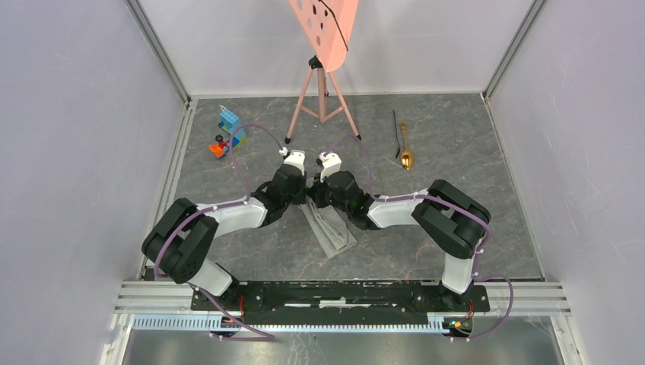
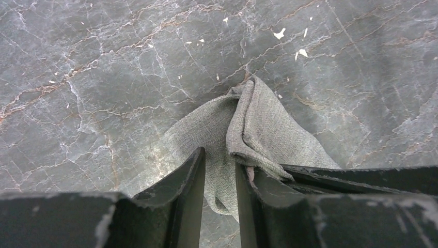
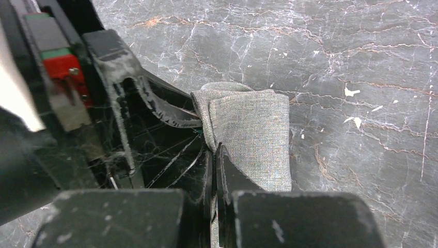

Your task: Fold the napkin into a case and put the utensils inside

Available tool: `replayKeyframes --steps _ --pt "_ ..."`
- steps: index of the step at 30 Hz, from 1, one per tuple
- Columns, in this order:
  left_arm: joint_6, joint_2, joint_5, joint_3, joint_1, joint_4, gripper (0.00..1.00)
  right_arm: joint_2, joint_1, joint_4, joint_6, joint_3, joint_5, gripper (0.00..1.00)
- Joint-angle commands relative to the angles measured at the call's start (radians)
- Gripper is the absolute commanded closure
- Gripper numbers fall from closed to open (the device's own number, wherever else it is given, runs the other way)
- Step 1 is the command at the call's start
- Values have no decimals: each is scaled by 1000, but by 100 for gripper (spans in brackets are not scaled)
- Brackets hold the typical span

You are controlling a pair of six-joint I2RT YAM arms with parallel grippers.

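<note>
The light-grey napkin [image 1: 335, 230] lies as a narrow folded strip on the marble table between the two arms. My right gripper [image 3: 214, 151] is shut on the napkin's [image 3: 255, 132] folded far end, with the cloth edge pinched between its jaws. My left gripper [image 2: 220, 160] is right beside it and open. Its jaws stand a narrow gap apart, with a layer of napkin [image 2: 258, 121] hanging in the gap and a fold draped over the right finger. The gold spoon [image 1: 407, 154] and the thin black utensil [image 1: 396, 135] lie side by side at the far right, away from both grippers.
A pink perforated board on a tripod [image 1: 322, 84] stands at the back centre, just beyond the grippers. Blue and red toy blocks [image 1: 226, 131] sit at the back left. Grey walls enclose the table on three sides.
</note>
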Motion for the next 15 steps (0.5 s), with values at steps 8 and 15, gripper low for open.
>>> replayKeyframes --steps 8,15 --pt "58 39 -63 38 -5 0 67 -39 -5 59 15 -11 -23 100" --pt "67 10 -82 24 -5 17 89 -37 -5 33 9 -6 -26 100"
